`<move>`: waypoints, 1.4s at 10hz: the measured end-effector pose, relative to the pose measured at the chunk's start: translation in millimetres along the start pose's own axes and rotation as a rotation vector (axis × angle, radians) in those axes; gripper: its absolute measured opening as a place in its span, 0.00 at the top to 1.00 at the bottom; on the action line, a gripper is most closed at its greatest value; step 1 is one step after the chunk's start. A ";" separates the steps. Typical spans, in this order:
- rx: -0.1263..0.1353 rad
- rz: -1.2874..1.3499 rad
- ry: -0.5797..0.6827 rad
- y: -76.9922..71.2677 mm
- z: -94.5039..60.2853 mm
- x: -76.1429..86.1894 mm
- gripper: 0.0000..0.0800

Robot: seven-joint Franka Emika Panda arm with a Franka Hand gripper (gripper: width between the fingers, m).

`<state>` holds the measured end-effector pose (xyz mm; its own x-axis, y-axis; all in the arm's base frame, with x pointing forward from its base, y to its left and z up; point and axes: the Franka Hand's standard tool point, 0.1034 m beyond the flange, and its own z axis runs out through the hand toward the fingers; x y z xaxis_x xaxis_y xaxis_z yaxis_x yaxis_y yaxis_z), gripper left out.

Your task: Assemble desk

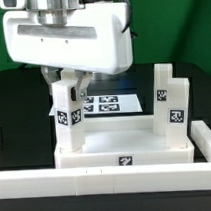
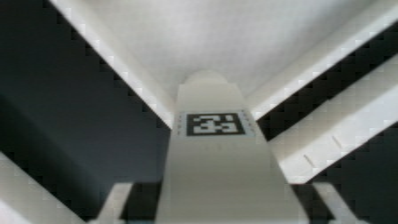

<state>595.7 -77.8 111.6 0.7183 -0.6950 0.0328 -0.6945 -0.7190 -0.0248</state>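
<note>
gripper [image 1: 65, 88]: clamped on a leg [image 1: 65, 104]. In the wrist view the two fingers [image 2: 125, 203] sit on either side of that same leg [image 2: 221, 150], so it's a proper grip, not just hovering.

held leg: standing upright, long axis pretty much vertical, tag facing the exterior camera. It hangs straight below the gripper, so there's no reaching to do. It's all about where the bottom end goes.

desk top [image 1: 120, 143]: lying flat on the table with the rim up, a small gap away from the low white border wall [image 1: 97, 176]. The held leg is at its corner on the exterior view's left, near side.

the relation that matters: leg axis vs. the corner socket under it. Looks lined up from the exterior view, and the lower end seems to be down at or in the corner, but I honestly can't tell if it's seated or just resting on the rim. The foot is hidden behind the rim.

other legs [image 1: 169, 102]: two already stand upright on the exterior view's right side, one behind the other.

marker board [image 1: 108, 101]: flat behind the top, not involved.

next move, my guess: push or twist straight down along the leg's own axis, no sideways shove.
</note>
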 end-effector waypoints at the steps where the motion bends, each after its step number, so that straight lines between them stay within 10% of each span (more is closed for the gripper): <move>1: 0.001 0.089 0.000 0.1 0.1 0.1 0.64; 11: 0.025 0.824 -0.021 -8.7 1.4 -4.2 0.64; 14: 0.022 0.778 -0.020 -7.8 2.9 -4.3 0.34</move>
<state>598.2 -69.3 108.8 0.0259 -0.9995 -0.0203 -0.9983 -0.0248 -0.0530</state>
